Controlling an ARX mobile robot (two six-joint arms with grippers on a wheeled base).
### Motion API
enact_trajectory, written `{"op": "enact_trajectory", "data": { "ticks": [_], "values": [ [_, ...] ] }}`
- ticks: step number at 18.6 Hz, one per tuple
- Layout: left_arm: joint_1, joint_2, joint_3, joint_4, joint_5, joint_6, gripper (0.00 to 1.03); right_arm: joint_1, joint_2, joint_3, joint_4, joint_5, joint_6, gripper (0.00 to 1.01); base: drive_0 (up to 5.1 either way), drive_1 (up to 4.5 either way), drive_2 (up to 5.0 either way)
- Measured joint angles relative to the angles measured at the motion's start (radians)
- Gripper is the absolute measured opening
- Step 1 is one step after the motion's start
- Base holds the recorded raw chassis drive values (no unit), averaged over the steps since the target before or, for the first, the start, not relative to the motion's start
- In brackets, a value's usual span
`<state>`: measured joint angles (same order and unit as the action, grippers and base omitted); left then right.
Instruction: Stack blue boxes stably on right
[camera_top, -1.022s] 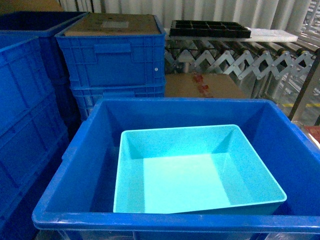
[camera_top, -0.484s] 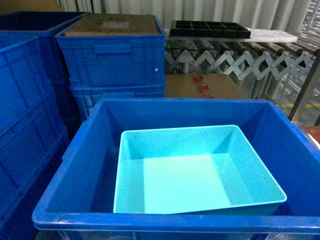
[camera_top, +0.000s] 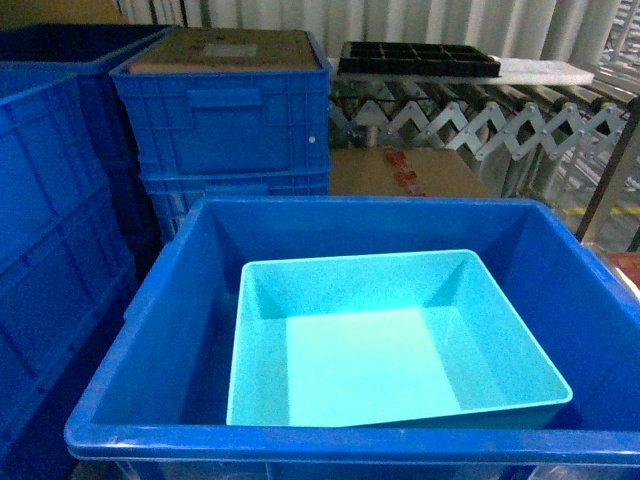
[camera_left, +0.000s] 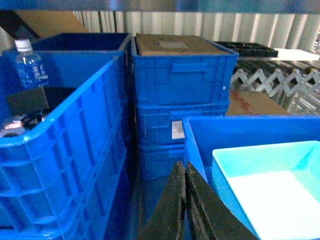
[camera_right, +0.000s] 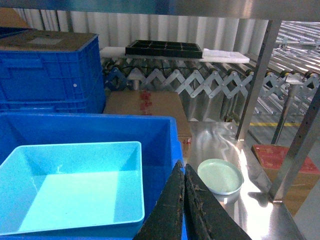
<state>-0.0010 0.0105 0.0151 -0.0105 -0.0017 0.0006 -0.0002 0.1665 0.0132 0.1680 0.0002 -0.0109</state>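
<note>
Corrugated pale wall panels and an accordion roller conveyor (camera_top: 480, 125) run along the back, with a black compartment tray (camera_top: 418, 58) on top and a cardboard carton (camera_top: 405, 172) below it. Ribbed blue crates are stacked at left (camera_top: 225, 125), the top one covered by a cardboard sheet; another at the far left (camera_left: 60, 150) holds a water bottle (camera_left: 31, 67). Nearest the robot sits the big crate (camera_top: 150, 340), royal blue, thick-rimmed, smooth-walled inside, and the tub (camera_top: 385, 345) rests inside it: light turquoise, shallow, squarish, with sloped walls and a rounded rim, its plastic faintly speckled. The tub lies toward the crate's right and near side, a little askew to the walls, with a wider gap on the left. Nesting the small tub in the bigger crate keeps it low and walled in, which reads as a stable stack; judging by this, the stacking looks done or nearly so. Neither arm shows in the head view. The left gripper (camera_left: 185, 200) hangs just outside the crate's left wall with its dark fingers pressed together on nothing; the right gripper (camera_right: 182, 200) sits by the crate's right corner, fingers likewise together and empty. Both seem parked clear of the boxes. A pale green plate (camera_right: 220, 176) lies on the shiny steel surface (camera_right: 250, 210) to the right, near a metal post (camera_right: 255, 80).
</note>
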Motion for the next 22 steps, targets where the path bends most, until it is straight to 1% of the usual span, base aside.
{"op": "enact_trajectory", "data": {
  "ticks": [1, 2, 9, 10, 11, 12, 13, 15, 17, 18, 19, 20, 21, 22],
  "values": [
    [0.0, 0.0, 0.0, 0.001, 0.003, 0.0, 0.02, 0.0, -0.086, 0.001, -0.135, -0.002, 0.0, 0.02, 0.0, 0.0, 0.0],
    [0.0, 0.0, 0.0, 0.01, -0.001, 0.0, 0.02, 0.0, -0.163, 0.001, -0.167, 0.0, 0.0, 0.02, 0.0, 0.0, 0.0],
    [0.0, 0.0, 0.0, 0.006, 0.002, 0.0, 0.02, 0.0, -0.162, 0.001, -0.172, -0.002, 0.0, 0.02, 0.0, 0.0, 0.0],
    [0.0, 0.0, 0.0, 0.006, 0.001, 0.0, 0.02, 0.0, -0.162, 0.001, -0.172, -0.003, 0.0, 0.06, 0.0, 0.0, 0.0],
    [0.0, 0.0, 0.0, 0.006, 0.001, 0.0, 0.02, 0.0, -0.162, 0.001, -0.172, -0.003, 0.0, 0.17, 0.0, 0.0, 0.0],
    [0.0, 0.0, 0.0, 0.006, 0.001, 0.0, 0.06, 0.0, -0.162, 0.001, -0.172, -0.002, 0.0, 0.32, 0.0, 0.0, 0.0],
    [0.0, 0.0, 0.0, 0.006, 0.001, 0.0, 0.16, 0.0, -0.162, 0.001, -0.172, -0.002, 0.0, 0.43, 0.0, 0.0, 0.0],
    [0.0, 0.0, 0.0, 0.006, 0.001, 0.0, 0.45, 0.0, -0.162, 0.001, -0.172, -0.002, 0.0, 0.72, 0.0, 0.0, 0.0],
    [0.0, 0.0, 0.0, 0.007, 0.001, 0.0, 0.65, 0.0, -0.162, 0.001, -0.172, -0.002, 0.0, 0.92, 0.0, 0.0, 0.0],
    [0.0, 0.0, 0.0, 0.007, 0.002, 0.0, 0.76, 0.0, -0.162, 0.001, -0.172, -0.002, 0.001, 1.0, 0.0, 0.0, 0.0],
    [0.0, 0.0, 0.0, 0.006, 0.001, 0.0, 0.87, 0.0, -0.162, 0.001, -0.172, -0.003, 0.001, 0.97, 0.0, 0.0, 0.0],
    [0.0, 0.0, 0.0, 0.007, 0.001, 0.0, 0.96, 0.0, -0.162, 0.001, -0.172, -0.002, 0.001, 0.98, 0.0, 0.0, 0.0],
    [0.0, 0.0, 0.0, 0.007, 0.002, 0.0, 0.98, 0.0, -0.162, 0.001, -0.172, -0.003, 0.001, 0.98, 0.0, 0.0, 0.0],
    [0.0, 0.0, 0.0, 0.006, 0.001, 0.0, 0.98, 0.0, -0.162, 0.001, -0.172, -0.002, 0.001, 0.98, 0.0, 0.0, 0.0]
  ]
}}
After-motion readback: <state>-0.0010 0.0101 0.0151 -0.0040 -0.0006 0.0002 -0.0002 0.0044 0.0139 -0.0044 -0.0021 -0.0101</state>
